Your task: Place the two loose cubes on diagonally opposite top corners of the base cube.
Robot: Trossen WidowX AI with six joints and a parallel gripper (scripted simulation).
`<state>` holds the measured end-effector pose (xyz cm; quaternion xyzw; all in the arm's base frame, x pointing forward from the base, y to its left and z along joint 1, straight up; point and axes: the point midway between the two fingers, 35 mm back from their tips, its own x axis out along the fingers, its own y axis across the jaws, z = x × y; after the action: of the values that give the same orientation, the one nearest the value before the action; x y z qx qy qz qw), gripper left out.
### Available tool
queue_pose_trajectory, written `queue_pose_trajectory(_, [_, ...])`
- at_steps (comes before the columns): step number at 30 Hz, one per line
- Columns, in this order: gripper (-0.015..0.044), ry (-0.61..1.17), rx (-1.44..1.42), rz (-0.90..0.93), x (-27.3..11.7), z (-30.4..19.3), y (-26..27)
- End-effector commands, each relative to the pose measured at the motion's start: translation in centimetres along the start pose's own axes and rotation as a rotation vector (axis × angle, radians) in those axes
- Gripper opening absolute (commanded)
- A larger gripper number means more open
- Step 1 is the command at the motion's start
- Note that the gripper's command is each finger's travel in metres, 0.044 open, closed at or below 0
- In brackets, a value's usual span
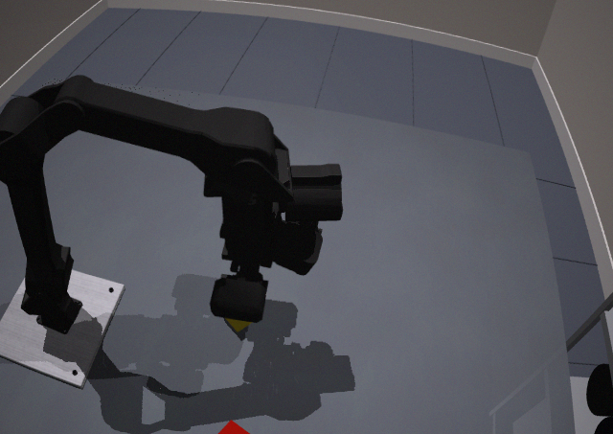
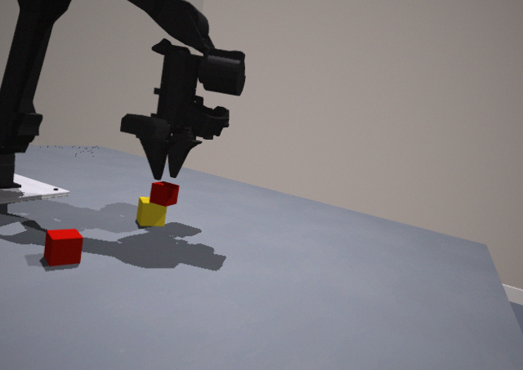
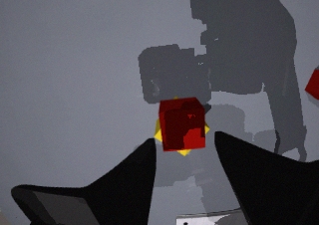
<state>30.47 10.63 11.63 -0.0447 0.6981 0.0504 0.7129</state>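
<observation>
The yellow base cube (image 1: 238,325) (image 2: 151,212) (image 3: 184,152) stands on the table. One red cube (image 2: 163,193) (image 3: 181,122) rests on top of it, turned relative to it and offset toward the right in the exterior view. It looks about level. Small yellow corners show around it in the wrist view. My gripper (image 2: 166,177) (image 3: 184,140) is open and empty, with its fingertips just above this red cube, one to each side and clear of it. The gripper hides this cube in the top view. The other red cube (image 1: 232,427) (image 2: 63,247) (image 3: 313,85) sits apart on the table.
The arm's metal base plate (image 1: 106,305) (image 2: 40,188) (image 3: 204,218) lies on the table (image 1: 420,271) (image 2: 316,294). The arm casts dark shadows around the yellow cube. A dark frame and round black shapes stand at the lower right edge of the top view.
</observation>
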Motion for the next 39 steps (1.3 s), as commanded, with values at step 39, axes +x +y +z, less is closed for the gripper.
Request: queue_pose_trajectory(39, [0.0265, 0.006, -1.051, -0.021, -4.6, 0.7, -20.7])
